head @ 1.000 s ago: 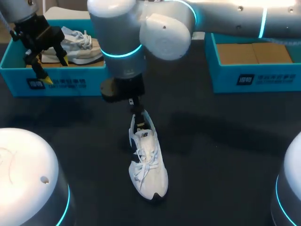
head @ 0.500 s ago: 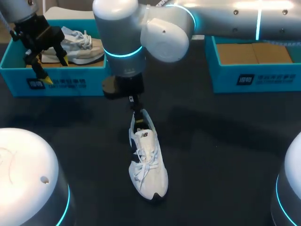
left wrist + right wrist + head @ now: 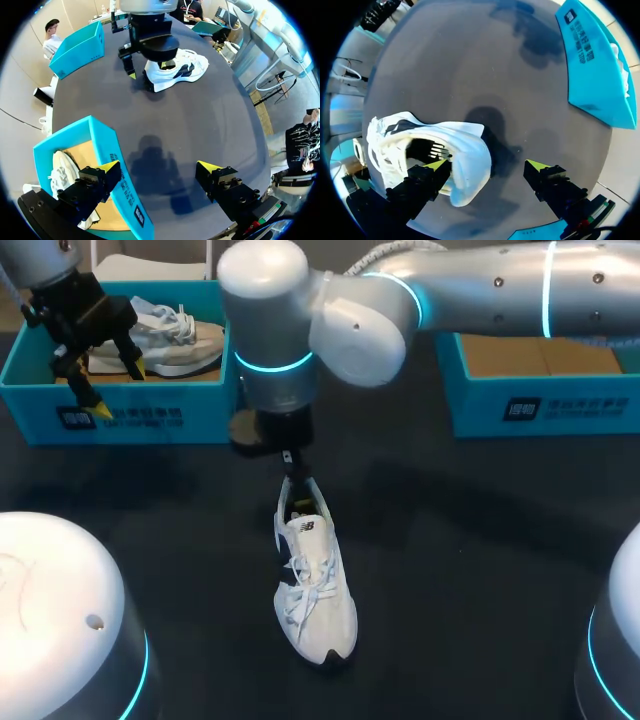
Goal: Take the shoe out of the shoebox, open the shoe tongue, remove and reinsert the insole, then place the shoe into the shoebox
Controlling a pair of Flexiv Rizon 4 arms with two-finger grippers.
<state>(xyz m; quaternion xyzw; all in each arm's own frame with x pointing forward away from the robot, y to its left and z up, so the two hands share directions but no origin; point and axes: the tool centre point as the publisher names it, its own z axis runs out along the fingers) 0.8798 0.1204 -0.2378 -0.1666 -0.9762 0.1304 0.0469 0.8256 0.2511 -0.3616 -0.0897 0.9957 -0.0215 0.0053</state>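
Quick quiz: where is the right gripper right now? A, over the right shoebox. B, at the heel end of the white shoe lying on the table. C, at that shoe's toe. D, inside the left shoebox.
B: the right gripper hangs open at the heel end of the white shoe, which lies out on the table.

A dark, matte table [image 3: 480, 540] carries everything, its top a plain charcoal grey. Soft light leaves blurred shadows [image 3: 150, 162] on the surface near its middle.
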